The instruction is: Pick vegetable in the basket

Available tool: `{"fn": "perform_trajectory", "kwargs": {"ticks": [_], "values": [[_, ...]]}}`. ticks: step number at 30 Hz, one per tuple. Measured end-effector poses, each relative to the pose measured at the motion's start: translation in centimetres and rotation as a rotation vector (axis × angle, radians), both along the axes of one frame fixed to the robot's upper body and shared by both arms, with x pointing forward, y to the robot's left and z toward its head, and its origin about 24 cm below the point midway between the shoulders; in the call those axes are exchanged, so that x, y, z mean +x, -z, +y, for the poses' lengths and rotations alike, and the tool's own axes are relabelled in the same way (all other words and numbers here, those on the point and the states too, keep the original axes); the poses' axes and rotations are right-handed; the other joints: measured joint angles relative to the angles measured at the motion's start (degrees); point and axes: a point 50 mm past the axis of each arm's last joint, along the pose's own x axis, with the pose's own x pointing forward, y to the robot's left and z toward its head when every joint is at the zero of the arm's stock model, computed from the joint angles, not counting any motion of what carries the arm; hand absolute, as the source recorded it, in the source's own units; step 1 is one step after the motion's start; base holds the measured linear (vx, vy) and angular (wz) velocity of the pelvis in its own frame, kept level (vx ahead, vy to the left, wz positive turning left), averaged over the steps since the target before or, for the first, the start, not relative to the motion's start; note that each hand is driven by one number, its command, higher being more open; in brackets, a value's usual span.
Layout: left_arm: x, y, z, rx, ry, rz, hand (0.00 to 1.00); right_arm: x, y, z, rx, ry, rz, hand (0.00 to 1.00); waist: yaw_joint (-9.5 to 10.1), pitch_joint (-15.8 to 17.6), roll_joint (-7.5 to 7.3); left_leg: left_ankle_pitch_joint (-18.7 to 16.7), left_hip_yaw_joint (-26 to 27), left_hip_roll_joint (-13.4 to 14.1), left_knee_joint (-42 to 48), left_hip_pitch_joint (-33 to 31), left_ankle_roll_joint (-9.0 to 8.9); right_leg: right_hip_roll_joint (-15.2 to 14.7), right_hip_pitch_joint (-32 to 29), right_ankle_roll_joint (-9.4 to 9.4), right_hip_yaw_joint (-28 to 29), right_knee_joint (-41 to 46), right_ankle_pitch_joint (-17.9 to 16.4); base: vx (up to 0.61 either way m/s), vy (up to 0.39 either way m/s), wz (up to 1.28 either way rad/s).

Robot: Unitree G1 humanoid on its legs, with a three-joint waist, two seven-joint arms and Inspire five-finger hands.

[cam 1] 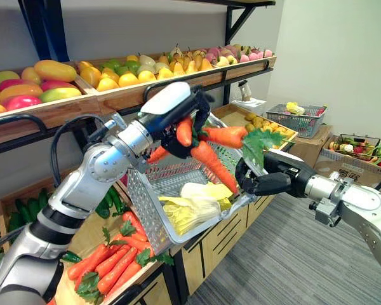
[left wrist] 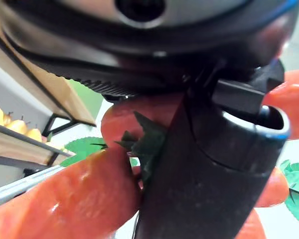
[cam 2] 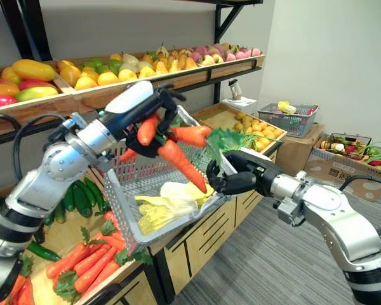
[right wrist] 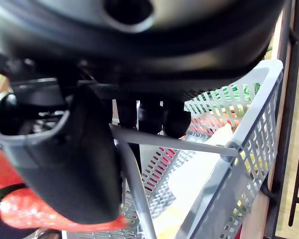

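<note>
left hand point(cam 1: 197, 105): clamped on carrots point(cam 1: 211, 160), above basket point(cam 1: 149, 213)
right hand point(cam 1: 267, 176): curled round basket handle point(right wrist: 182, 143)
basket: tilted, leafy vegetable point(cam 1: 190, 206) inside

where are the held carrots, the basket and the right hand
carrots point(cam 1: 209, 162): left eye view, orange body
basket point(cam 1: 146, 206): left eye view, perforated side wall
right hand point(cam 1: 273, 173): left eye view, its dark middle

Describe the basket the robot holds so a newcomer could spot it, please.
Start at the wooden produce stand. Before its lower shelf, the right hand holds a tilted grey perforated basket by its wire handle. Unlike the far grey basket, it holds pale leafy greens.
</note>
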Motion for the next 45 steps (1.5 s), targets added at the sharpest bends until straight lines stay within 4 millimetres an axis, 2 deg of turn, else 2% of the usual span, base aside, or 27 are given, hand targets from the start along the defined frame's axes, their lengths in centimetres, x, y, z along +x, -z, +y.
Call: {"fn": "perform_trajectory", "kwargs": {"ticks": [2, 3, 7, 10, 11, 18, 23, 25, 29, 32, 35, 42, 45], "values": [[0.4, 1.9, 0.2, 0.022, -0.02, 0.066, 0.0, 0.1, 0.0, 0.2, -0.001, -0.006, -0.001, 0.0, -0.03, 0.0, -0.01, 0.0, 0.0, 0.0, 0.0, 0.0, 0.0, 0.0, 0.0, -0.02, 0.1, 0.0, 0.0, 0.0, 0.0, -0.03], [0.9, 4.7, 0.3, 0.076, -0.048, 0.162, 0.0, 0.2, 0.0, 0.7, -0.005, -0.025, 0.0, 0.0, -0.05, 0.0, -0.02, 0.0, 0.4, 0.0, 0.0, 0.1, 0.0, 0.1, -0.1, -0.01, 0.4, 0.0, 0.1, 0.0, 0.0, -0.08], [1.3, 8.4, 0.5, 0.149, -0.077, 0.292, 0.0, 0.1, 0.8, 1.6, -0.022, -0.066, 0.036, 0.0, 0.0, 0.3, -0.5, 0.0, 0.8, 0.1, 0.0, 0.2, -0.01, 0.3, -0.2, -0.02, 0.8, 0.0, 0.2, 0.0, 0.0, -0.06], [1.4, 9.7, 0.3, 0.189, -0.069, 0.329, 0.0, 0.0, 1.4, 2.0, -0.032, -0.077, 0.066, 0.0, -0.13, 0.5, -0.86, 0.0, 0.9, 0.1, -0.1, 0.3, -0.02, 0.4, -0.3, -0.01, 0.9, 0.0, 0.2, 0.0, 0.001, -0.01], [1.3, 10.0, 0.1, 0.223, -0.059, 0.329, 1.0, 0.0, 1.6, 2.1, -0.034, -0.083, 0.073, 0.0, -0.19, 0.6, -0.95, 0.0, 0.9, 0.1, -0.1, 0.3, -0.02, 0.4, -0.3, 0.0, 0.9, 0.0, 0.2, 0.0, 0.0, 0.0], [1.4, 11.8, -0.3, 0.298, -0.049, 0.376, 1.0, 0.0, 2.0, 2.4, -0.044, -0.09, 0.092, 0.0, -0.21, 0.9, -1.38, 0.0, 1.1, 0.1, -0.1, 0.4, -0.02, 0.4, -0.3, 0.02, 1.1, 0.0, 0.2, 0.0, 0.0, 0.0], [1.6, 11.6, -0.3, 0.331, -0.078, 0.325, 1.0, 0.0, 2.3, 2.3, -0.052, -0.08, 0.123, 0.0, -0.26, 0.9, -1.48, 0.0, 1.1, 0.2, 0.0, 0.7, -0.04, 0.5, -0.3, 0.02, 1.1, 0.0, 0.2, 0.0, 0.0, 0.0], [1.8, 11.1, 0.1, 0.346, -0.099, 0.3, 1.0, 0.0, 2.3, 2.3, -0.052, -0.081, 0.127, 0.0, -0.29, 0.9, -1.48, 0.0, 1.1, 0.2, 0.0, 0.7, -0.05, 0.5, -0.3, 0.02, 1.1, 0.0, 0.2, 0.0, 0.0, 0.0], [1.3, 7.6, 1.0, 0.403, -0.115, 0.22, 1.0, -0.1, 2.1, 2.2, -0.035, -0.082, 0.124, 0.0, -0.26, 0.9, -1.48, 0.0, 1.0, 0.3, 0.0, 0.6, -0.08, 0.5, -0.2, -0.11, 0.7, 0.0, 0.0, 0.0, 0.0, 0.02], [0.1, 3.6, 0.2, 0.441, -0.014, 0.162, 1.0, -0.1, 1.7, 1.7, -0.022, -0.064, 0.125, 0.0, 0.15, 0.9, -1.47, 0.0, 0.0, 0.5, 0.0, 0.7, -0.14, 0.3, 0.3, -0.41, -0.5, 0.0, -0.5, 0.0, 0.008, 0.16], [-1.4, 1.8, -0.5, 0.438, 0.094, 0.184, 1.0, -0.3, 1.5, 1.0, 0.018, -0.045, 0.135, 0.0, 0.22, 0.9, -1.38, 0.1, -0.6, 0.7, -0.2, 0.8, -0.17, 0.3, 0.7, -0.66, -1.6, -0.2, -1.3, 0.0, 0.032, 0.15], [-2.4, 1.3, -1.2, 0.43, 0.163, 0.186, 1.0, -0.9, 2.1, 0.1, 0.056, -0.008, 0.171, 0.0, 0.25, 0.8, -1.15, 0.2, -0.9, 1.0, -1.0, 1.0, -0.41, 0.6, 0.7, -0.84, -2.4, -0.2, -1.6, 0.0, 0.021, 0.02], [-2.7, 0.8, -0.4, 0.39, 0.144, 0.179, 1.0, -0.9, 1.9, -0.2, 0.051, 0.019, 0.163, 0.0, 0.12, 0.7, -1.04, 0.2, -0.9, 1.1, -1.0, 1.1, -0.41, 0.8, 0.8, -0.82, -2.4, -0.1, -1.5, 0.0, 0.012, 0.0]]}}
